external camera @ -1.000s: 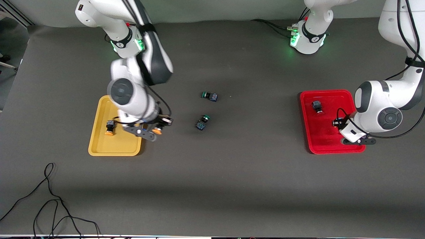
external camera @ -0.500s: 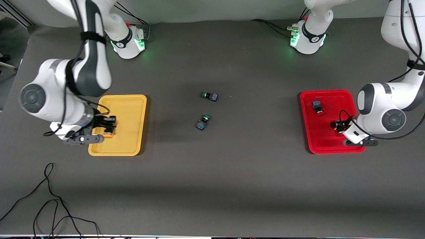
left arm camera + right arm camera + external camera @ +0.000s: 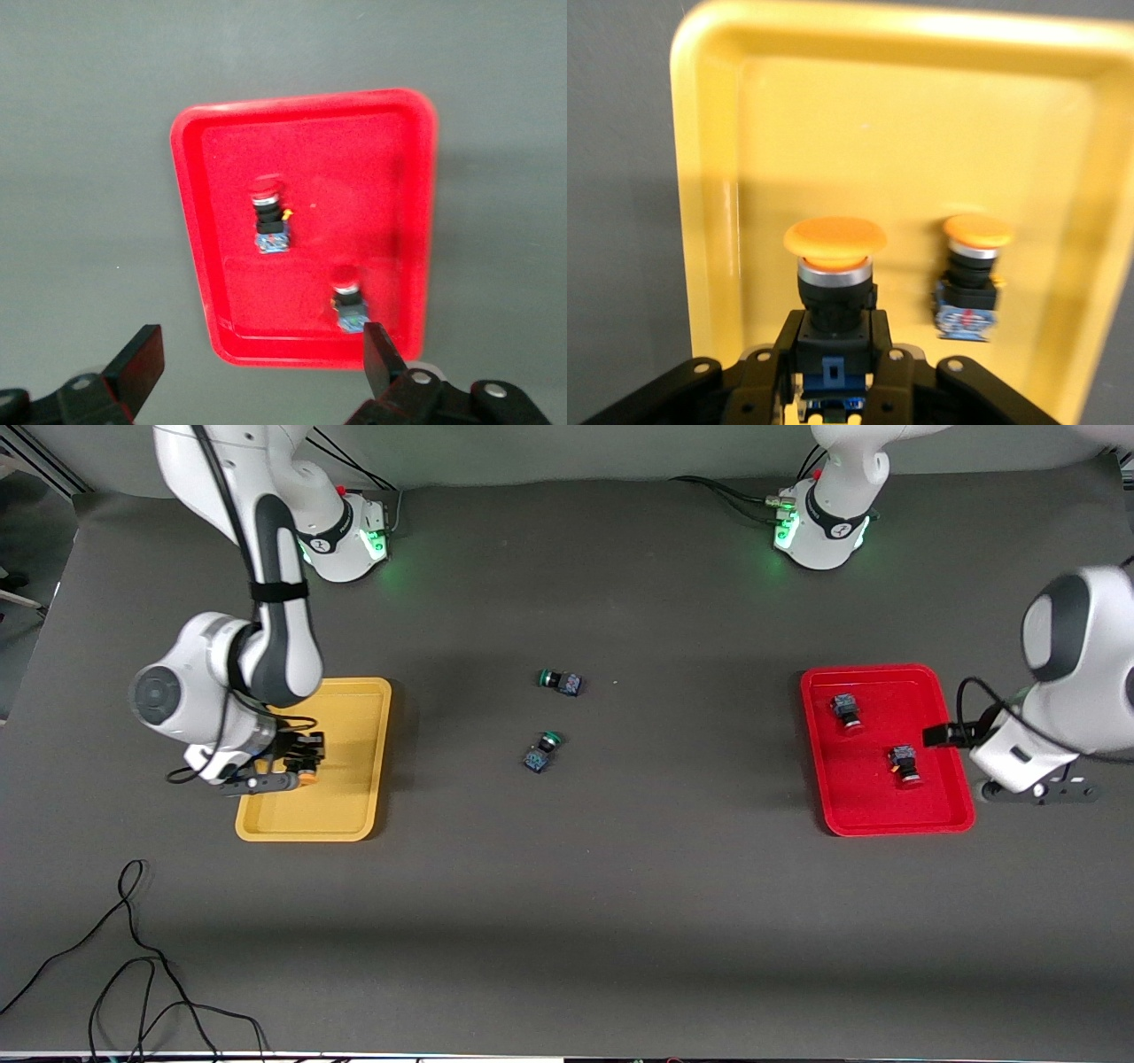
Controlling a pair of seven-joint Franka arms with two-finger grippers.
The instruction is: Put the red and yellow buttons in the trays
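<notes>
While right gripper (image 3: 833, 376) clamps round-capped yellow button (image 3: 834, 283) over glossy yellow tray (image 3: 354, 717), left gripper (image 3: 257, 367) (empty) gapes.

Two white arms with rounded dark grey joint caps; a black strap rings the right arm (image 3: 266, 602). Black cables run along the left arm (image 3: 1063, 691). Each base (image 3: 819, 522) glows green. Both grippers are black, with round silver screws beside the fingers (image 3: 137, 359).

Dark grey table (image 3: 620, 921), loose black cable (image 3: 133, 974)
</notes>
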